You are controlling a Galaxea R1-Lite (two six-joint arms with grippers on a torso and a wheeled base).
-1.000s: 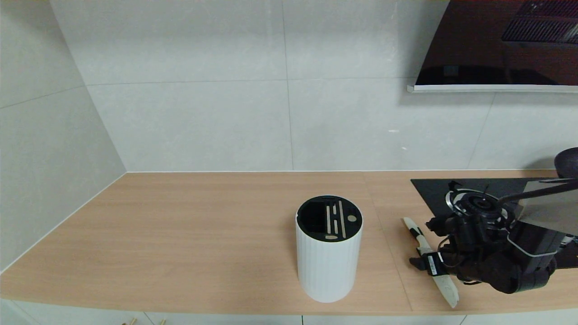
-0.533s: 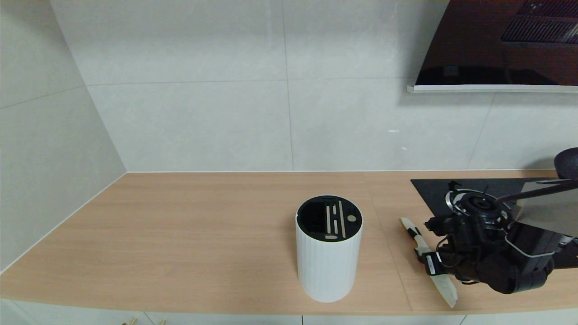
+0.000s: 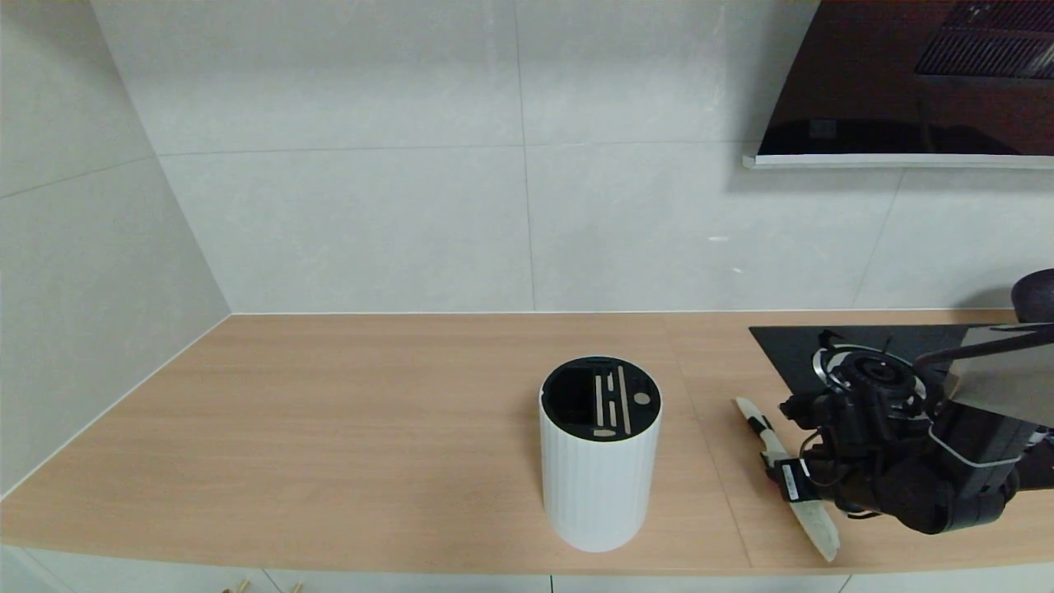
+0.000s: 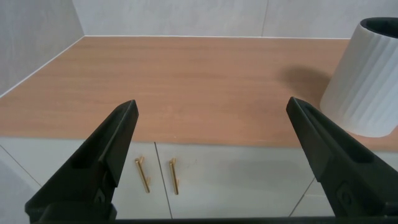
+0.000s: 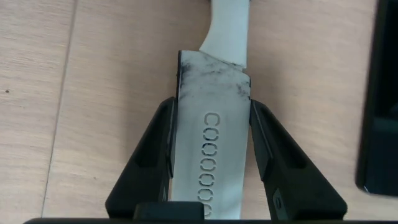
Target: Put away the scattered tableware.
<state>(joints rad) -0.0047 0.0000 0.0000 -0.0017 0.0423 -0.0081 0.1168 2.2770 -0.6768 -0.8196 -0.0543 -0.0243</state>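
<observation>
L gripper (image 4: 211, 112) hangs just off the front edge of the countertop (image 3: 370, 412), above the cabinet handles (image 4: 158, 174). Its fingers are spread wide w/ nothing between them. It's well apart from the work.

The white ribbed holder (image 3: 599, 469) stands upright near the front of the counter, about mid-view. Its dark top has small rounded openings plus several narrow slots.

The knife (image 3: 815, 523) lies slanted on the counter to the right of the holder, between it and the hob (image 3: 782, 342). One end points back and the wider end sits near the front edge.

R gripper (image 3: 786, 482) is clamped on the knife blade. In the wrist view both fingers (image 5: 163, 143) press against the blade's two long edges, close to where it narrows into the handle. Can't tell if the blade is off the wood yet; prob. flat on it or barely raised.

Step in hand, as I read it: secure the knife, then carry it to a slot.

- Thin hard edges give little to hold, so keep the squeeze firm and lift straight up, slowly.
- Watch for the blade pivoting in the grip.
- Turn the blade end down before reaching the holder.
- Come in from above the rim, not from the side, or the holder may tip.
- Line the blade up w/ a long slot.
- Let go only once it's partly in.
</observation>
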